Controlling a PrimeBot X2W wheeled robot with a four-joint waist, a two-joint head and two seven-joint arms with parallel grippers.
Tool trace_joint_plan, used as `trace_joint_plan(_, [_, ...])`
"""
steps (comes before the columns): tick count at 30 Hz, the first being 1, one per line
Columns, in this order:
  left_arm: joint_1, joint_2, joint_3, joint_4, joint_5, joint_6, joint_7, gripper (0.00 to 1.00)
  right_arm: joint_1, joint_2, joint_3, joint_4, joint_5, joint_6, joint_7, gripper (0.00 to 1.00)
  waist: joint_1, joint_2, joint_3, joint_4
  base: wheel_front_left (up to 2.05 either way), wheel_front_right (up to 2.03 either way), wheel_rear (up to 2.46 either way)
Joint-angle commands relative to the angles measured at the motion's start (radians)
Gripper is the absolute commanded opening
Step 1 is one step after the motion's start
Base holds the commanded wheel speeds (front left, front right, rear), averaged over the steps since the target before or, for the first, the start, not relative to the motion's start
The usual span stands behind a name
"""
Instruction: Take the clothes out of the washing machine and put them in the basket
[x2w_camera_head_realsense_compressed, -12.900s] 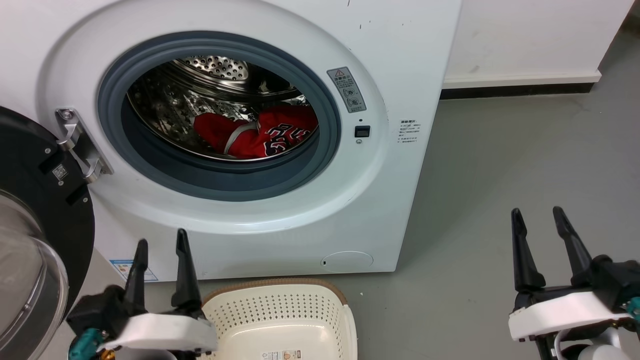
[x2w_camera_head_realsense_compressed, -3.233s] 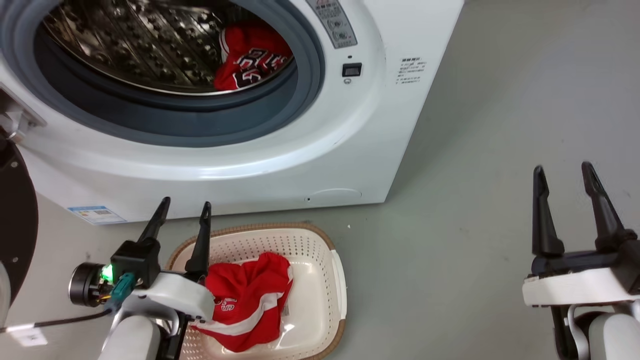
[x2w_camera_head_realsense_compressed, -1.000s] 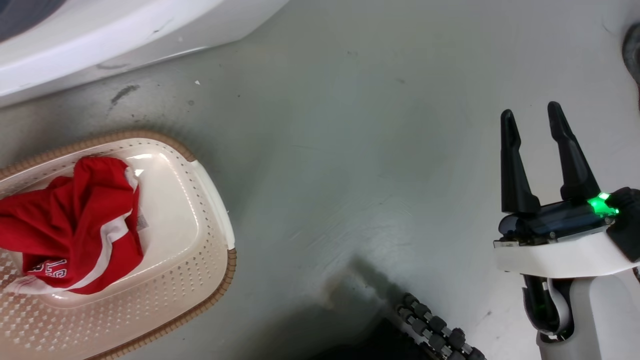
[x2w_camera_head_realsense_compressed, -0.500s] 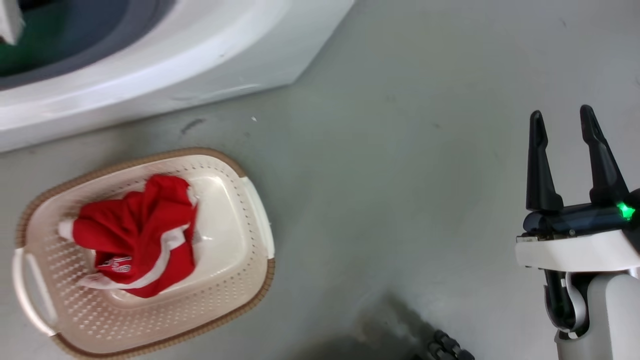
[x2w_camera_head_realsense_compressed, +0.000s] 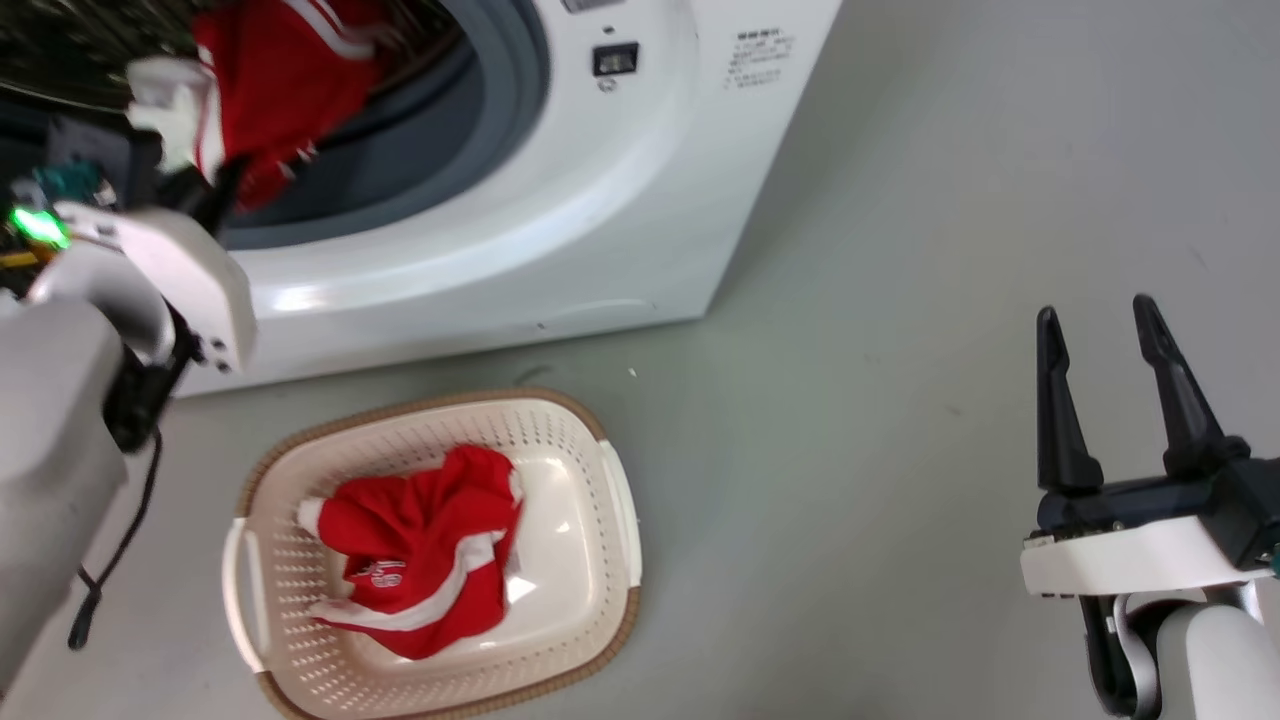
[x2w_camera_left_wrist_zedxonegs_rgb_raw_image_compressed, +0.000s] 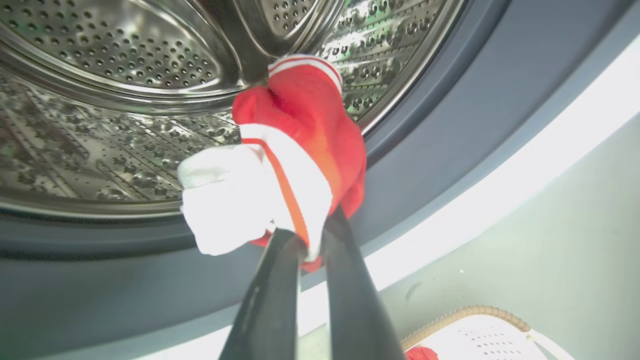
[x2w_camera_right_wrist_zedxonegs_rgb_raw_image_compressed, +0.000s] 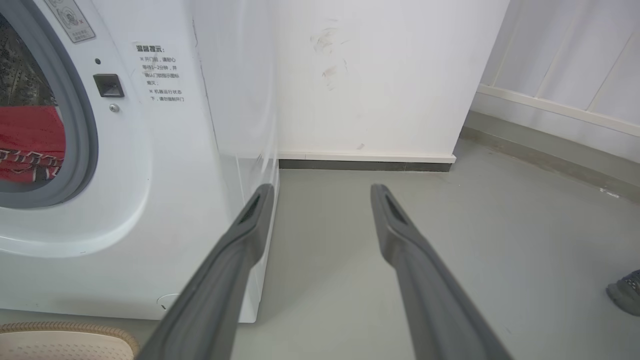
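Stretching from the left hand's (x2w_camera_left_wrist_zedxonegs_rgb_raw_image_compressed: 312, 240) fingertips back toward the steel drum (x2w_camera_left_wrist_zedxonegs_rgb_raw_image_compressed: 125, 75), the red jersey (x2w_camera_left_wrist_zedxonegs_rgb_raw_image_compressed: 305, 135) is a bunched roll in the mouth of the washing machine (x2w_camera_head_realsense_compressed: 600, 200). Its long axis runs out of the drum toward the door opening. A wad of white trim with a thin red stripe lies at the near end, right at the fingertips. The head view shows the same cloth in front of the grey gasket (x2w_camera_head_realsense_compressed: 500, 110), low in the opening. From the right wrist, red fabric with black-and-white lettering (x2w_camera_right_wrist_zedxonegs_rgb_raw_image_compressed: 30, 145) shows through the washer's mouth.

The left hand's two dark fingers (x2w_camera_left_wrist_zedxonegs_rgb_raw_image_compressed: 350, 280) are pressed nearly together and clamped on the jersey's near end, with cloth squeezed between their tips. They point into the washer.

On the floor (x2w_camera_head_realsense_compressed: 900, 300) just in front of the washing machine stands the laundry basket (x2w_camera_head_realsense_compressed: 290, 590), its long side running along the washer's front. A second red garment (x2w_camera_head_realsense_compressed: 420, 570) with a white band lies crumpled in its middle.

Well to the right of the washing machine, the right hand (x2w_camera_head_realsense_compressed: 1095, 310) hangs over bare floor with its fingers spread apart, holding and touching nothing. Its fingers point toward the white wall (x2w_camera_right_wrist_zedxonegs_rgb_raw_image_compressed: 390, 75) beside the washer.
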Motion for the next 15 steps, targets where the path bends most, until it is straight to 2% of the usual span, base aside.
trace_joint_plan(1, [0.031,-0.003,0.005,-0.021,0.000,0.018,-0.032,0.00,0.020,0.001,-0.001,0.005,-0.004,-0.001,-0.002,1.00,0.0001,0.0000,-0.076,0.055,0.00,0.00,0.00])
trace_joint_plan(6, [0.150,-0.005,0.065,-0.175,-0.017,0.125,-0.135,0.00,0.058,0.001,-0.001,0.018,-0.017,-0.001,-0.002,1.00,0.0001,0.0000,-0.148,0.090,0.00,0.00,0.00])
trace_joint_plan(15, [0.348,0.043,0.160,-0.583,0.061,0.313,-0.151,0.00,0.090,0.001,0.012,0.035,-0.019,-0.001,-0.002,1.00,0.0001,0.0000,-0.248,0.133,0.00,0.00,0.00])
